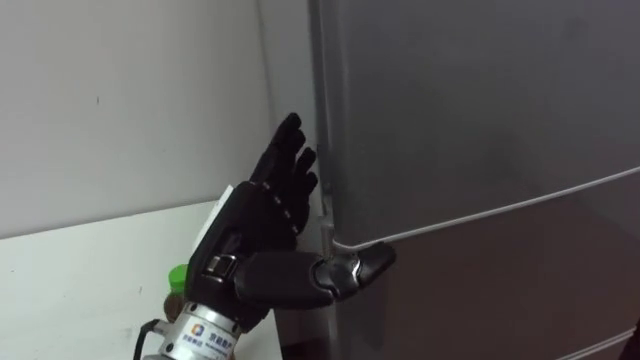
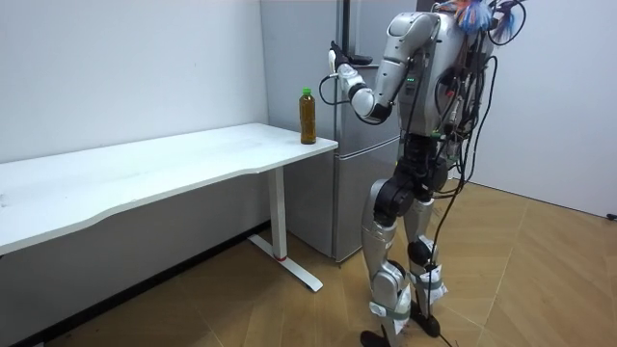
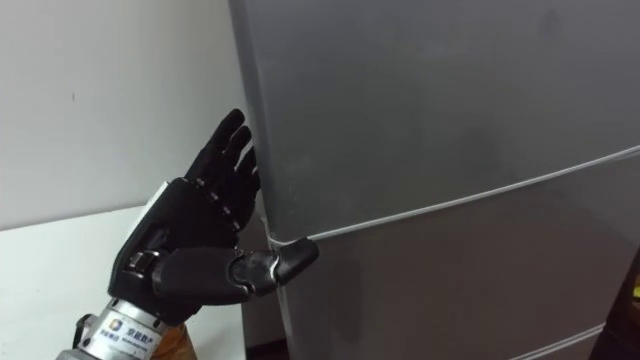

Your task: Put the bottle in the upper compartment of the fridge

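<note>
Holding left hand (image 1: 257, 210), fingers (image 1: 287, 150) spread, at fridge (image 1: 480, 120) edge; bottle (image 2: 308, 116) on desk (image 2: 145, 173) is looking full, stiff, slick: grab mid-body.

Left hand (image 1: 258, 215) up (fingers straight)

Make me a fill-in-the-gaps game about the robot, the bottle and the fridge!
The bottle stands on the white ____.
Its cap is ____.
The left hand is up at the edge of the fridge, whose doors are both ____.
Missing words: table; green; shut.
</note>
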Robot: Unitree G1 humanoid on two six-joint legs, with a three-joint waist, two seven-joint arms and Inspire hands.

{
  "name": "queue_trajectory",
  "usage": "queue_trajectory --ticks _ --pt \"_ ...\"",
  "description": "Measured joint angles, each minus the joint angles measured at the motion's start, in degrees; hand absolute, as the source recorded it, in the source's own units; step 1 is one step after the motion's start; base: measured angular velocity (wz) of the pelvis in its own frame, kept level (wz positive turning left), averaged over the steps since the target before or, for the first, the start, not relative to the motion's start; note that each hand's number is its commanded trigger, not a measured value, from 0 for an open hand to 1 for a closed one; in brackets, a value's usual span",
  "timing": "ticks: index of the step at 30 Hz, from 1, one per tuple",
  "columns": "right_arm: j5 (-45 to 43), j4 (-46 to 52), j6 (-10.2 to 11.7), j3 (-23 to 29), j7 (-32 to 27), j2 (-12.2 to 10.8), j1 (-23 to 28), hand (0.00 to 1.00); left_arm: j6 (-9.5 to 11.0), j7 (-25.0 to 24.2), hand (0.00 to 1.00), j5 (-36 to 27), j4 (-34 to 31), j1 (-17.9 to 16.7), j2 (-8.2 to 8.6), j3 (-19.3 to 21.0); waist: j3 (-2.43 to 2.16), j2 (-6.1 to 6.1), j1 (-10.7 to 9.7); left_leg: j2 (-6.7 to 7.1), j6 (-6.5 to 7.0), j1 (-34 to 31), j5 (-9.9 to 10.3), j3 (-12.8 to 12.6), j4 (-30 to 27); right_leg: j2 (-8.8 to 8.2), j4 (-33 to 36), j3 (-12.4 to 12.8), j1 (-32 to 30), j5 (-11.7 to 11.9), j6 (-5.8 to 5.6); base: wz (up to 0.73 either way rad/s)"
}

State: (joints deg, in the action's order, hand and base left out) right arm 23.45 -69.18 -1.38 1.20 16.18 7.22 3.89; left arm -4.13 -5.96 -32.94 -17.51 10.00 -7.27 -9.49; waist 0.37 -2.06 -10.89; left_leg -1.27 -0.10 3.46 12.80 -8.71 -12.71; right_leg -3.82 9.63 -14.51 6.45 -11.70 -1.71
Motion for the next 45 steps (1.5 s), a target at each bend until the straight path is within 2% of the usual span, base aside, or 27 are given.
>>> queue_trajectory --ticks 6,12,13,14,18,19,20,23,25,28,29,30,31,32,35,37,40,45 --pt "0.0 0.0 0.0 -0.1 0.0 0.2 0.0 0.0 -0.5 -1.0 0.0 0.1 -0.3 0.0 0.07 -0.4 -0.17 -0.19 0.0 0.01 0.01 -0.5 0.0 0.0 -0.2 -0.02 0.1 0.1 -0.6 0.0 0.0 0.0" --pt "0.0 0.0 0.0 -2.5 0.3 1.0 -0.3 0.0 -0.7 -1.0 0.0 2.5 -1.3 0.0 0.34 -1.1 -0.22 -0.27 0.2 -0.01 0.02 -0.9 0.0 0.1 -0.5 -0.04 0.1 -0.2 -0.5 0.0 0.03 0.01" --pt "0.0 0.0 0.0 -2.6 0.4 1.1 -0.3 0.0 -0.7 -1.0 0.22 2.7 -1.4 0.0 0.59 -1.2 -0.22 -0.27 0.1 0.0 0.02 -1.0 0.0 0.2 -0.6 -0.06 0.1 -0.4 -0.5 0.0 0.03 0.05" --pt "0.0 0.0 0.0 -2.5 0.5 1.1 -0.3 0.0 -0.7 -1.0 0.54 2.9 -1.5 0.0 0.68 -1.3 -0.21 -0.25 0.1 0.0 0.02 -1.0 0.0 0.3 -0.7 -0.08 0.1 -0.5 -0.5 0.0 0.03 0.07" --pt "0.0 -0.9 0.0 -2.5 1.2 1.3 -0.8 0.0 -0.7 -2.2 0.75 4.0 -3.8 0.0 0.68 -3.1 -0.2 -0.23 0.0 0.04 0.02 -1.4 0.0 0.9 -0.8 -0.11 0.0 -1.2 -0.6 0.0 0.03 0.08" --pt "0.0 -1.2 0.0 -2.5 1.3 1.3 -0.9 0.0 -0.7 -2.4 0.96 4.0 -4.0 0.0 0.85 -3.5 -0.2 -0.24 0.1 0.03 0.02 -1.4 0.0 0.9 -0.8 -0.1 0.0 -1.2 -0.5 0.0 0.03 0.04" --pt "0.0 -1.4 0.1 -2.5 1.3 1.4 -1.0 0.0 -0.8 -2.4 1.0 4.0 -3.9 0.0 0.91 -3.2 -0.2 -0.23 0.1 0.02 0.02 -1.4 0.0 0.9 -0.8 -0.1 0.0 -1.3 -0.5 0.0 0.03 0.0" --pt "0.0 -2.2 0.0 -2.6 1.5 1.4 -1.5 0.0 -0.8 -2.4 1.0 4.0 -3.9 0.0 0.98 -2.3 -0.15 -0.16 0.1 0.04 0.02 -1.4 0.0 0.9 -0.8 -0.11 0.0 -1.2 -0.6 0.0 0.03 0.0" --pt "0.0 -2.2 0.0 -2.9 1.5 1.5 -1.5 0.0 -0.7 -2.6 1.0 3.5 -3.9 0.0 0.93 -3.3 -0.1 -0.08 0.2 0.12 0.02 -1.4 0.0 0.9 -0.8 -0.17 0.0 -1.2 -0.5 0.0 0.01 0.0" --pt "0.2 -2.1 0.0 -3.9 1.5 1.5 -1.9 0.0 -0.9 -2.6 0.98 3.5 -3.6 -0.1 1.86 -3.9 0.1 0.19 0.2 0.1 0.03 -1.4 0.0 0.9 -0.8 -0.14 0.0 -1.3 -0.6 0.0 0.02 0.0" --pt "0.2 -2.1 0.0 -4.1 1.5 1.6 -1.9 0.0 -0.9 -2.6 0.89 3.7 -3.6 -0.1 1.94 -3.8 0.09 0.17 0.1 0.09 0.03 -1.4 0.0 0.9 -0.8 -0.13 0.0 -1.2 -0.6 0.0 0.02 0.0" --pt "0.5 -2.1 0.0 -4.5 1.5 1.6 -1.8 0.0 -0.8 -2.6 0.86 3.7 -3.7 -0.1 1.71 -3.8 0.06 0.11 0.1 0.08 0.03 -1.4 0.0 0.9 -0.8 -0.13 0.0 -1.2 -0.5 0.0 0.02 0.0" --pt "0.8 -2.1 0.0 -4.5 1.5 1.7 -1.8 0.0 -0.8 -2.6 0.71 3.7 -3.6 -0.1 1.76 -3.8 0.07 0.1 0.2 0.08 0.03 -1.3 0.0 0.9 -0.8 -0.12 0.0 -1.3 -0.5 0.0 0.02 0.0" --pt "0.8 -2.1 0.0 -4.6 1.5 1.7 -1.9 0.0 -0.8 -2.6 0.67 3.7 -3.6 -0.1 1.75 -3.8 0.08 0.11 0.2 0.08 0.03 -1.3 0.0 0.9 -0.8 -0.12 0.0 -1.3 -0.5 0.0 0.02 0.0" --pt "0.8 -2.1 0.0 -5.0 1.5 1.8 -1.9 0.0 -0.7 -2.6 0.3 3.7 -3.7 -0.1 1.76 -3.8 0.08 0.11 0.2 0.1 0.03 -1.4 0.0 0.9 -0.7 -0.14 0.0 -1.3 -0.5 0.0 0.02 0.0" --pt "0.8 -2.1 0.0 -5.1 1.5 1.8 -2.1 0.0 -0.7 -2.6 0.16 3.2 -3.7 -0.1 1.81 -3.9 0.08 0.12 0.2 0.1 0.03 -1.4 0.0 0.9 -0.7 -0.14 -0.1 -1.3 -0.5 0.0 0.01 0.0" --pt "0.8 -2.1 0.0 -5.8 1.5 1.9 -2.2 0.0 -0.7 -3.6 0.01 3.2 -3.8 -0.1 1.72 -4.6 0.08 0.12 0.2 0.11 0.03 -1.3 0.0 0.9 -0.7 -0.14 -0.1 -1.3 -0.5 0.0 0.01 0.0" --pt "0.9 -2.1 0.0 -6.3 1.5 2.0 -2.2 0.0 -0.6 -4.3 0.0 3.2 -3.9 -0.1 1.33 -5.6 0.08 0.13 0.2 0.11 0.03 -1.3 0.0 0.9 -0.7 -0.14 0.0 -1.2 -0.5 0.0 0.01 0.0"
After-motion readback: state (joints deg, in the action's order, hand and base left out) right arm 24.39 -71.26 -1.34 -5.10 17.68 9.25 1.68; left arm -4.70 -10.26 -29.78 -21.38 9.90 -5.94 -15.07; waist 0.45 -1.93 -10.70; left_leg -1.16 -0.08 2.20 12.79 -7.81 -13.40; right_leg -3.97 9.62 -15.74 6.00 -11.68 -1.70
